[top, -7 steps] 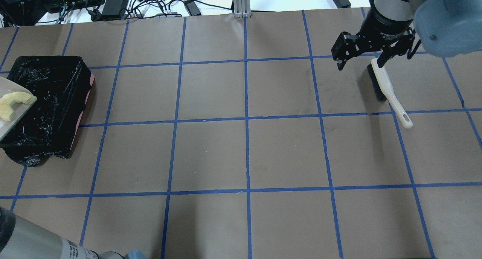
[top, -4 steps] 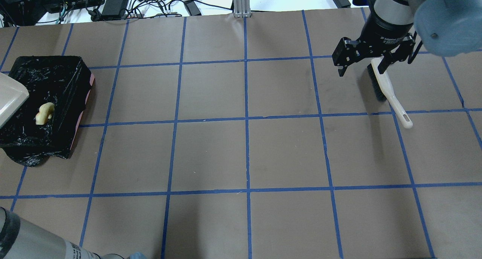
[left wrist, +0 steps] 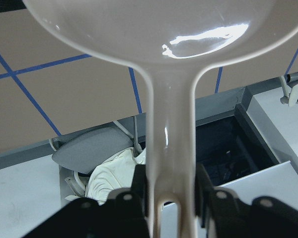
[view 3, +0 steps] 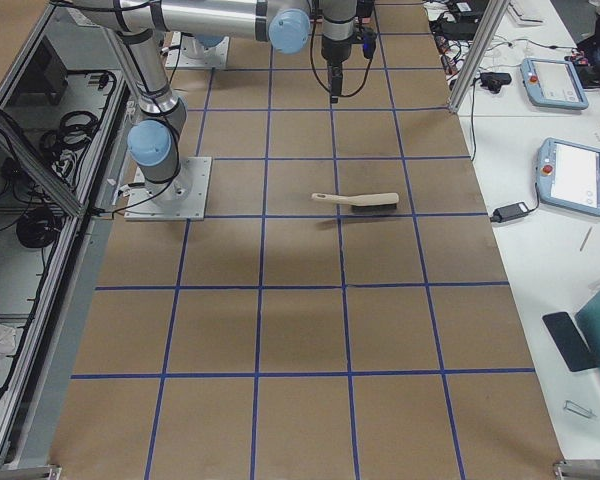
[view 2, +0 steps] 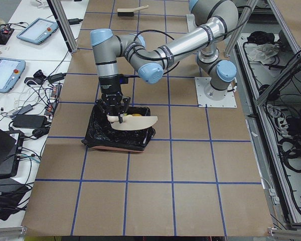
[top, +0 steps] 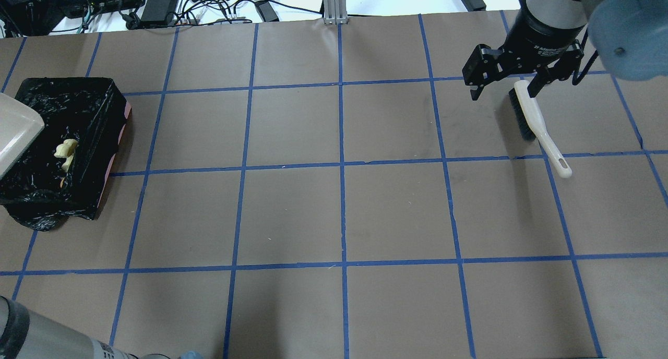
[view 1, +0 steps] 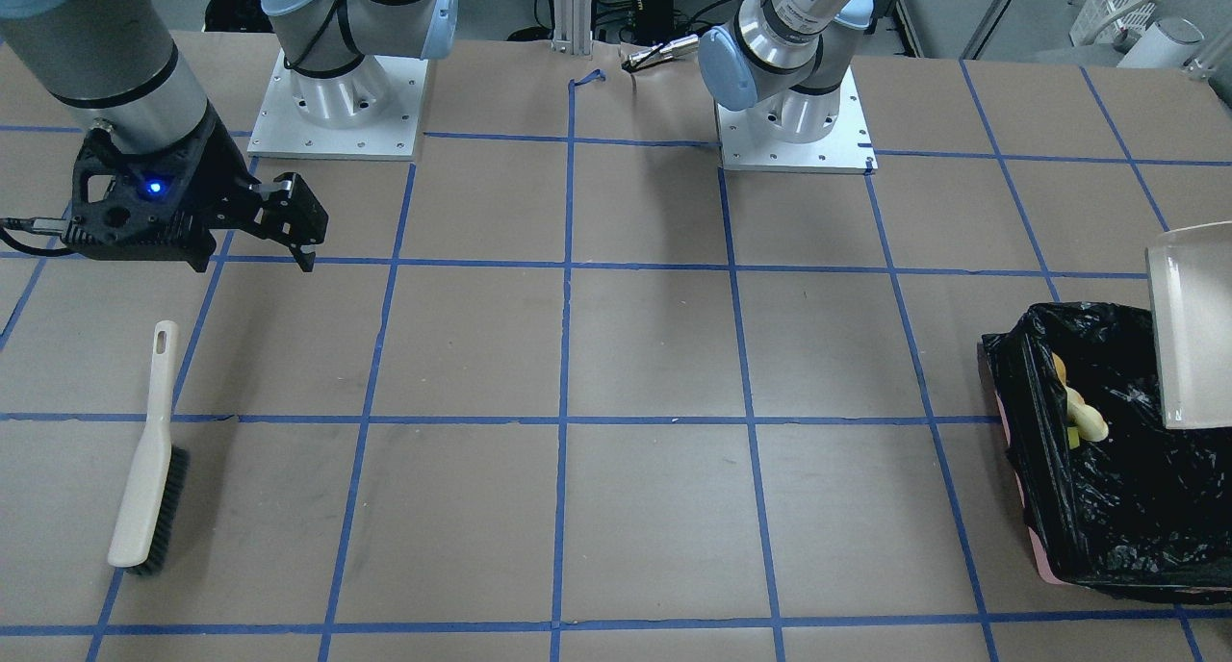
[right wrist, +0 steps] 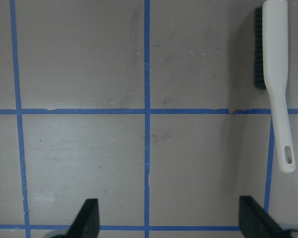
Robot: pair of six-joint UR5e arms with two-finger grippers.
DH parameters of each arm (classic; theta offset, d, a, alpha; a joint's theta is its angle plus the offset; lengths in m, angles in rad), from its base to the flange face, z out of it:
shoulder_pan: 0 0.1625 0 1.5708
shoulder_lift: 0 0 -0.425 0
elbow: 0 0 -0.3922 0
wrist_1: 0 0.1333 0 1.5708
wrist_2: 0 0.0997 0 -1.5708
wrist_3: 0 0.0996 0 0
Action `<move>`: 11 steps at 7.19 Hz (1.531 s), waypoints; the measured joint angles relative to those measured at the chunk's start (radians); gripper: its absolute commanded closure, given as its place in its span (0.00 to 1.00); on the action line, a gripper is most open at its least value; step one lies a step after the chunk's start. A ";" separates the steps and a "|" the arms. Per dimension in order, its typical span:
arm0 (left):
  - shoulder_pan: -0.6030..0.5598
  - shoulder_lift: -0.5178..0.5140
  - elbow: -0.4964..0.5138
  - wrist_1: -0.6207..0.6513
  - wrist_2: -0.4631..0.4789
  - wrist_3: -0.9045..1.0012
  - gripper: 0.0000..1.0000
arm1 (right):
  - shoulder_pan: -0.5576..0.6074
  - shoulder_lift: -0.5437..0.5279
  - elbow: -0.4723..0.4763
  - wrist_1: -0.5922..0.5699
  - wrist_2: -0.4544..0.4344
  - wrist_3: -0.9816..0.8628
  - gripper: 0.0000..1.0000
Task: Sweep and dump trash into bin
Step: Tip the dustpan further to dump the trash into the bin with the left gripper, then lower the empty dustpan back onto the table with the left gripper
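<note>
The bin (top: 83, 124), lined with a crinkly black bag, stands at the table's left end. Trash lies inside it: a pale yellow curved slice (top: 65, 150) (view 1: 1088, 420) and a yellow-brown lump (view 1: 1059, 366) partly hidden by the bag's wall. My left gripper (left wrist: 171, 198) is shut on the handle of a beige dustpan (top: 15, 134) (view 1: 1189, 325), which hangs tilted over the bin (view 2: 120, 138). At the far right, my right gripper (top: 502, 90) (right wrist: 171, 218) hovers open and holds nothing. A cream brush (top: 537, 124) (right wrist: 275, 84) lies on the table just beside it.
Cables and power bricks (top: 156, 4) crowd the far edge behind the paper, beside an aluminium post (top: 334, 4). The two arm bases (view 1: 337, 104) (view 1: 794, 114) sit on the robot's side. Blue tape lines grid the brown paper.
The pale slice slid off the dustpan and dropped into the bin. The dustpan drew back toward the left edge. My right gripper shifted slightly up and right, still open.
</note>
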 measured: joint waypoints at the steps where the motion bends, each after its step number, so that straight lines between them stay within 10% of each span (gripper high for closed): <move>1: 0.000 0.017 -0.001 -0.025 -0.108 -0.001 1.00 | 0.000 -0.002 0.001 0.002 -0.004 0.001 0.00; 6: -0.098 0.012 -0.002 -0.200 -0.523 -0.231 1.00 | 0.000 -0.003 0.002 0.005 -0.012 0.001 0.00; 11: -0.332 -0.179 -0.008 -0.144 -0.593 -0.587 1.00 | -0.001 -0.003 0.003 0.006 -0.014 0.000 0.00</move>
